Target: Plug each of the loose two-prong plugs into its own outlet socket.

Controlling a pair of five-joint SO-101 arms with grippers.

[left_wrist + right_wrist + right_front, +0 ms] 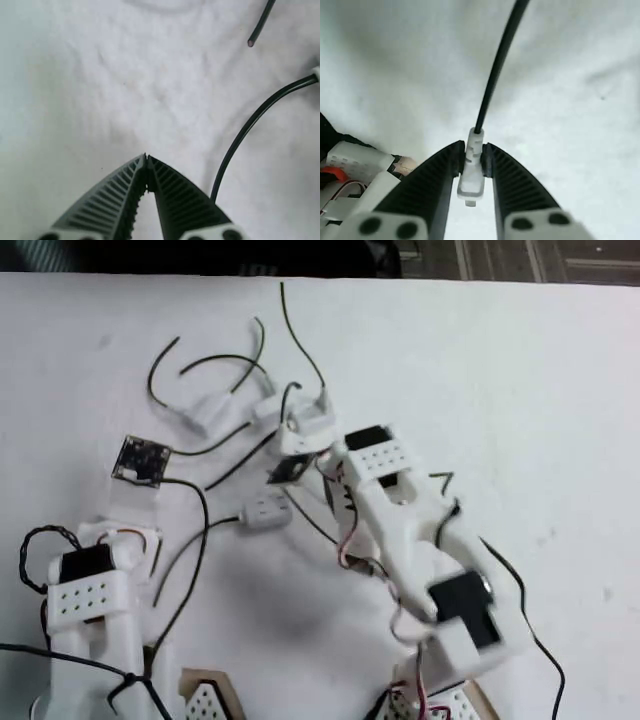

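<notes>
White plug (471, 172) is clamped in my right gripper (474, 150), long axis running along the jaws, black cord (495, 70) leading out past the tips; left gripper (146, 162) jaws together, empty, well apart.

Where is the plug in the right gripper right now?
The white plug is clamped in the right gripper, black cord trailing off; the high view puts it at the centre of the table, beside a socket.

The ribbed black right tool (473, 150) holds a white plug (471, 172) with a black cord (495, 80). The left tool (147, 159) is ribbed black too. White bench (560, 390).
</notes>
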